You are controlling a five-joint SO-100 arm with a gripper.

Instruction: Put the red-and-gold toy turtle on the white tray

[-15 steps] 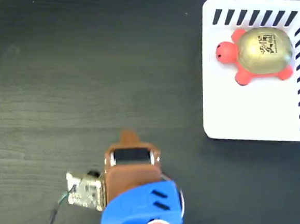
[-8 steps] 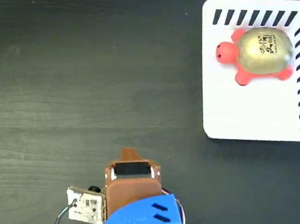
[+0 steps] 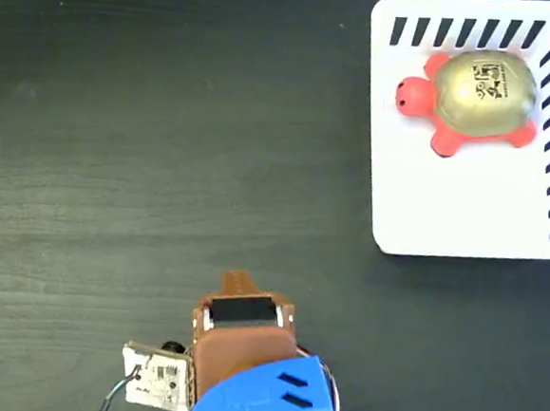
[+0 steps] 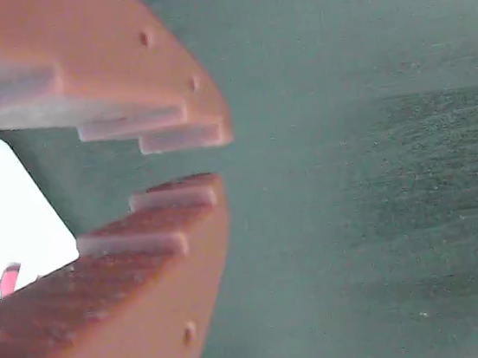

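The pincer [image 4: 210, 158] is nearly clenched, its toothed tips a sliver apart and holding nothing, above the dark surface [image 3: 147, 138]. The red-and-gold toy turtle [image 3: 469, 100] lies on the white tray's [image 3: 456, 210] upper part, long axis across the fixed view, head pointing left.

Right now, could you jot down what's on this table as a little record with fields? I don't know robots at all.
turtle: red-and-gold toy turtle lies on the tray, head toward the picture's left
tray: white tray, striped along its top and right edges, upper right of the fixed view
gripper: gripper nearly closed, holding nothing, low in the fixed view and well away from the tray
table: dark wood-grain table
task state: turtle already on the tray
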